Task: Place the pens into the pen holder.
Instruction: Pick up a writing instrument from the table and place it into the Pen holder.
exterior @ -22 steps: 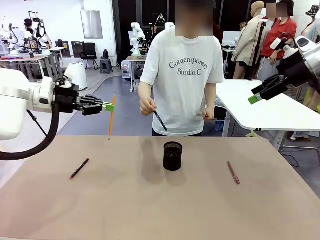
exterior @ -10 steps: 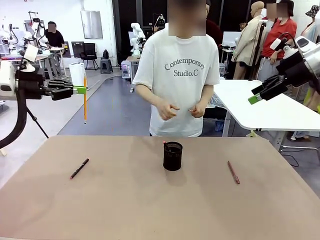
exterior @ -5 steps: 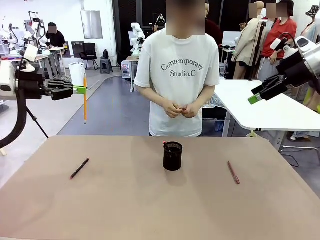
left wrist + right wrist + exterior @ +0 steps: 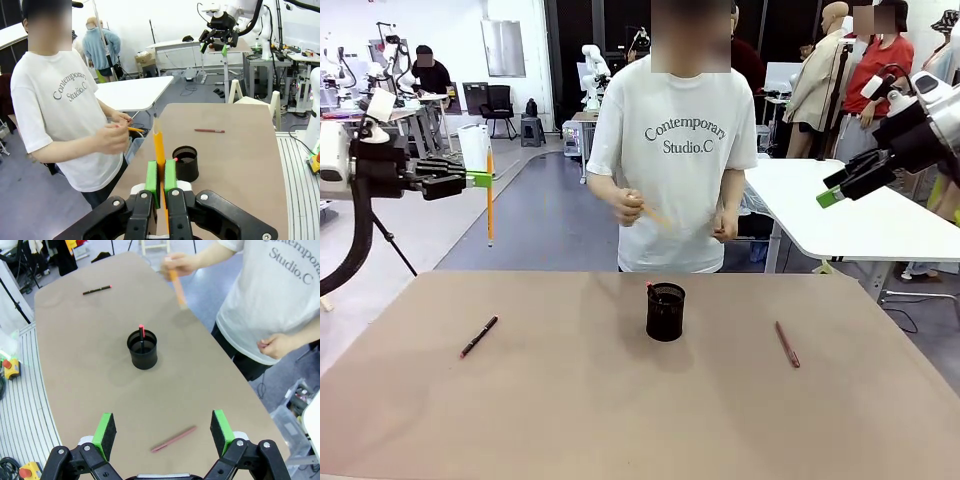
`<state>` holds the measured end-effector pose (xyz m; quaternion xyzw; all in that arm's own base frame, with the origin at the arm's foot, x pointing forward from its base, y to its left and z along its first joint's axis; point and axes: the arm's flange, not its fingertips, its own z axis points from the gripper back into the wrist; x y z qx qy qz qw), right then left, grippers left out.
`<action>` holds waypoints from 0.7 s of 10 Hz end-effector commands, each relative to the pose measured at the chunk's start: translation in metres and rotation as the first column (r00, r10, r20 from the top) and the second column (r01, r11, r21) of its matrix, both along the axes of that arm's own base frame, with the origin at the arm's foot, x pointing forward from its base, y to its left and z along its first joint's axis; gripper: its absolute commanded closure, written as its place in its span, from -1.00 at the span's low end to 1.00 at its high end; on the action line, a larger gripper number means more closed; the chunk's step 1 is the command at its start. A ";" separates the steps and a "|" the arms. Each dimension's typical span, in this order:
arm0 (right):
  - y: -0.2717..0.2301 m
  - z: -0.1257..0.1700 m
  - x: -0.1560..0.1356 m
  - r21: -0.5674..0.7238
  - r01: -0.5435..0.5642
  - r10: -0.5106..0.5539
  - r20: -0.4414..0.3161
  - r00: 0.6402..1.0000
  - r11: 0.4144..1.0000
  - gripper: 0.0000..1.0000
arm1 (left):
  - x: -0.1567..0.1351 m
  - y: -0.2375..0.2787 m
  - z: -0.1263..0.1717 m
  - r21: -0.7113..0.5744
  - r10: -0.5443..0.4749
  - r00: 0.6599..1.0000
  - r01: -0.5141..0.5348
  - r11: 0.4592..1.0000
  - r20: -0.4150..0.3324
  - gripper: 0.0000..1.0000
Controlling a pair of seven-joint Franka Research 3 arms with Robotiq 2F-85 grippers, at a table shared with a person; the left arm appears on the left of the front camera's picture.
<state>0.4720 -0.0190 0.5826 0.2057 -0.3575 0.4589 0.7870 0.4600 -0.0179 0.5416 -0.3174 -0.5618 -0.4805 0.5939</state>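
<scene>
Five writing sticks, one pen holder (image 4: 665, 314), two grippers; the left gripper (image 4: 478, 180) is clamped on a yellow-orange pencil (image 4: 490, 212), which hangs upright from its green pads, high at the bench's (image 4: 620, 420) left side; the right gripper (image 4: 830, 196) is raised at the right side, clear of the bench, jaws spread wide and empty.

Two pens lie flat: a black pen (image 4: 479, 336) toward the left edge and a dark red pen (image 4: 787, 344) right of the pen holder, well apart from each other; the pen holder stands upright about mid-bench, nearer the far edge; a standing pen (image 4: 141, 334) with a red end is inside it, leaning on the rim; the fifth stick, a second orange pencil (image 4: 176, 284), is in the person's hand (image 4: 628, 205) at the far side.

The right wrist view looks down on the pen holder's open mouth and the pen inside, which the front view shows as only a red tip at the rim; the left wrist view shows both pads pressed flat against the pencil.

The near half of the bench is bare; open surface surrounds the pen holder on every side.
</scene>
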 end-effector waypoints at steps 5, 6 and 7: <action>0.001 0.003 0.001 0.001 0.002 -0.002 0.006 1.000 1.000 -1.00 | -0.001 -0.001 0.001 -0.001 -0.004 1.000 0.004 1.000 0.002 1.00; 0.001 0.003 0.001 0.001 0.002 -0.002 0.006 1.000 1.000 -1.00 | -0.001 -0.001 0.001 -0.001 -0.004 1.000 0.004 1.000 0.002 1.00; 0.001 0.003 0.001 0.001 0.002 -0.002 0.006 1.000 1.000 -1.00 | -0.001 -0.001 0.001 -0.001 -0.004 1.000 0.004 1.000 0.002 1.00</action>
